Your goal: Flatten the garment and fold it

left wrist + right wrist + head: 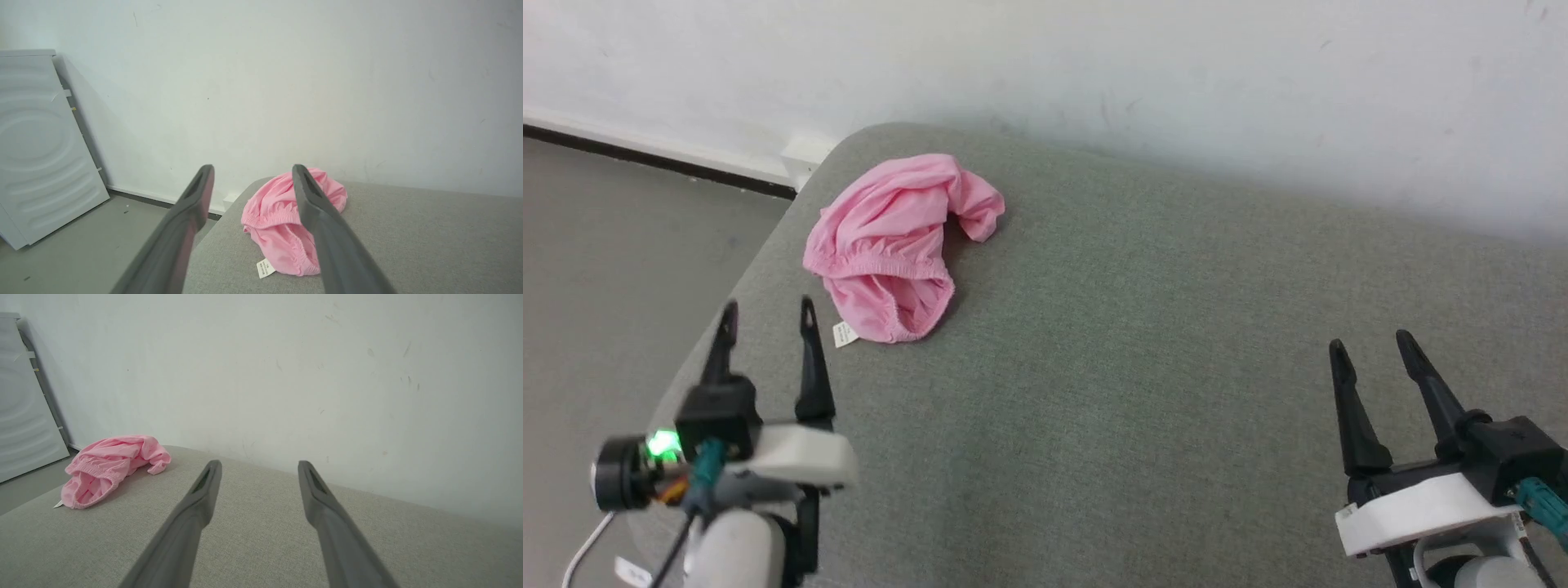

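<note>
- The pink shorts [890, 245] are lying crumpled in a heap near the far left rounded corner of the grey upholstered worktop [1135, 367], touching neither claw.
- Their gathered elastic waistband [882, 265] is gaping open toward the robot. The small white label tag [844, 334] is poking out at the heap's near edge.
- The left claw [768, 305] is hovering close to the tag side of the heap, released, its fingers spread on nothing.
- The right claw [1370, 340] is hanging well apart to the right over bare upholstery, likewise released and empty.
- Flattening is not yet begun, I judge, and the step in hand is reaching for a first grip.
- The waistband looks like the best hold. The left claw should be pinching its left end, with the right claw crossing over for the other end, so the cloth spreads when they draw apart.
- The heap is sitting near the worktop's rounded edge, so pulling toward the middle seems safer than toward the floor [605, 229].
</note>
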